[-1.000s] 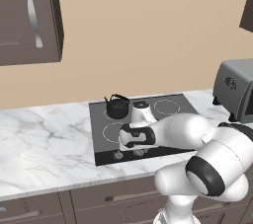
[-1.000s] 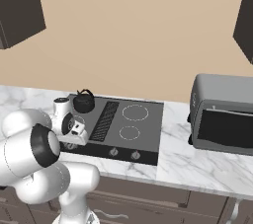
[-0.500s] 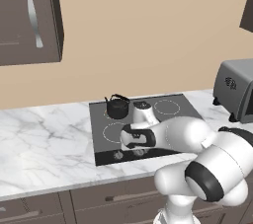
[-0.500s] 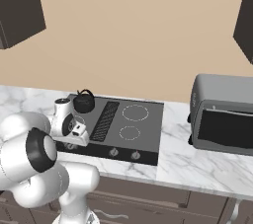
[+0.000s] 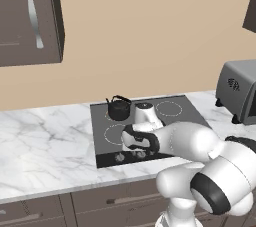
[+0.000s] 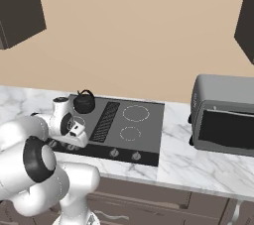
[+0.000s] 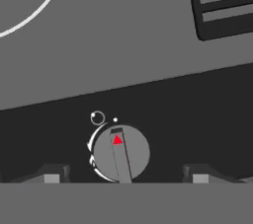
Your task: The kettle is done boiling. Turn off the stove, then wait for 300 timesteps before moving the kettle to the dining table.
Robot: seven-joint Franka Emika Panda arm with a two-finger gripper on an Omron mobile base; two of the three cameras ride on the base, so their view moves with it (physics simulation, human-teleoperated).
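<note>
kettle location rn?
The kettle sits on the stove's back-left burner, just beyond the gripper, whose open fingers flank a front knob; the toaster oven stands far right.

No readable text or numbers; knob (image 7: 121, 153) bears a red triangle pointer, with a small ring symbol beside it.

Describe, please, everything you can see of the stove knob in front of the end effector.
The knob is a round grey dial with a raised bar across it and a red triangle near its top, pointing towards a small white dot. White arc markings curve along its left. It sits on the stove's dark front strip, between the open end effector's fingertips, untouched.
</note>
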